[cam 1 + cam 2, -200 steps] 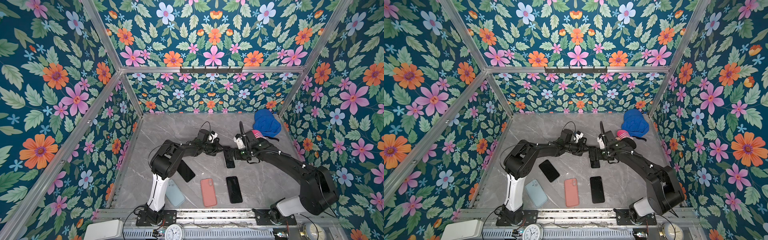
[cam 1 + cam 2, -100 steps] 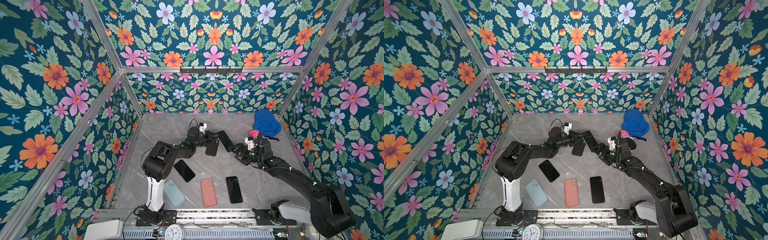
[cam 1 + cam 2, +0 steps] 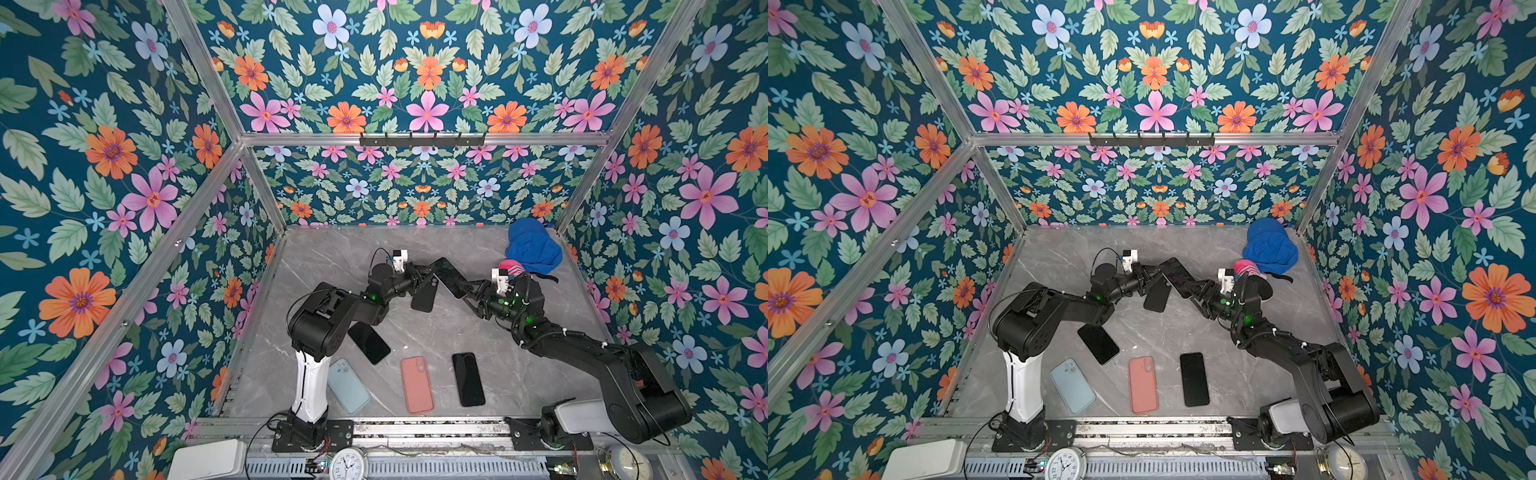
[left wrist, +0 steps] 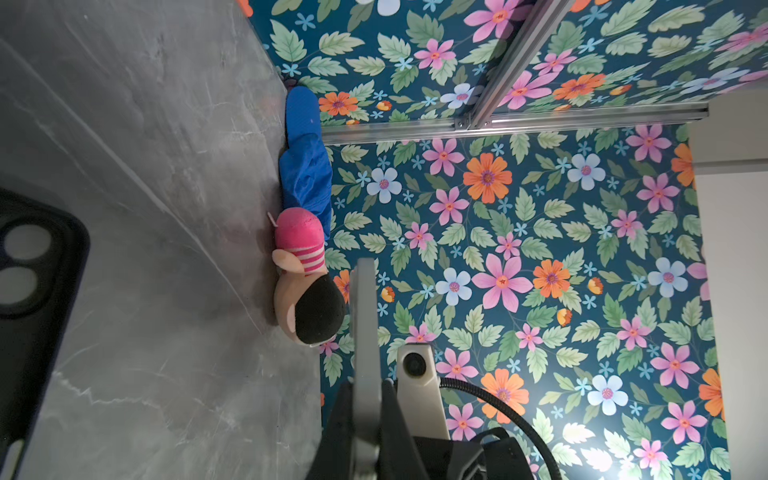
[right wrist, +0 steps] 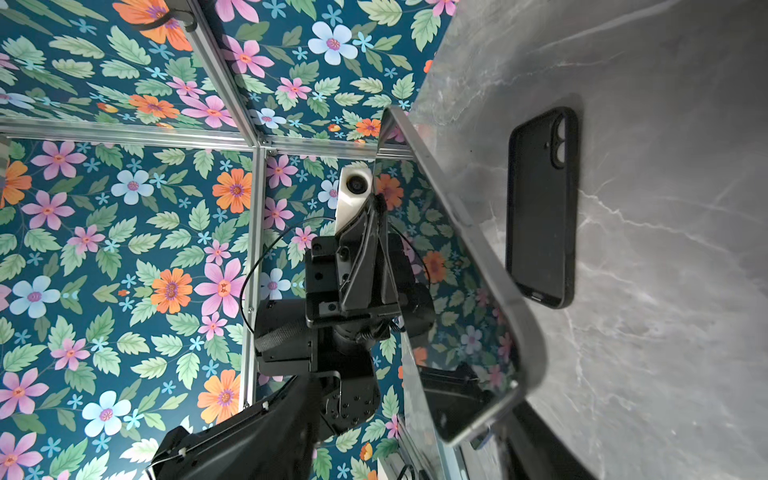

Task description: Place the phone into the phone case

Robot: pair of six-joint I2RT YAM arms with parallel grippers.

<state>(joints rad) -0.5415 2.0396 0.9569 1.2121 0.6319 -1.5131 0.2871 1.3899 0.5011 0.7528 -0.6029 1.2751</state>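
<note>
Grey marble tabletop [image 3: 436,332], floral walls [image 3: 395,183]; left fingers [image 5: 361,249] clenched on phone [image 3: 449,276]; right fingers [image 4: 336,436]: grip cannot tell.

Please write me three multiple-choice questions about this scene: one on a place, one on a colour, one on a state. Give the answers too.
1. Where is the blue cloth?
A. front left corner
B. far right corner
C. in the middle

2. What colour is the case lying beside the front black phone?
A. salmon
B. green
C. white

3. The phone at the left gripper is:
A. inside the black case
B. lying flat
C. held up in the air

Answers: 1 B, it is bunched against the far right walls. 2 A, it is plainly salmon pink. 3 C, the left gripper holds it tilted above the empty black case.
</note>
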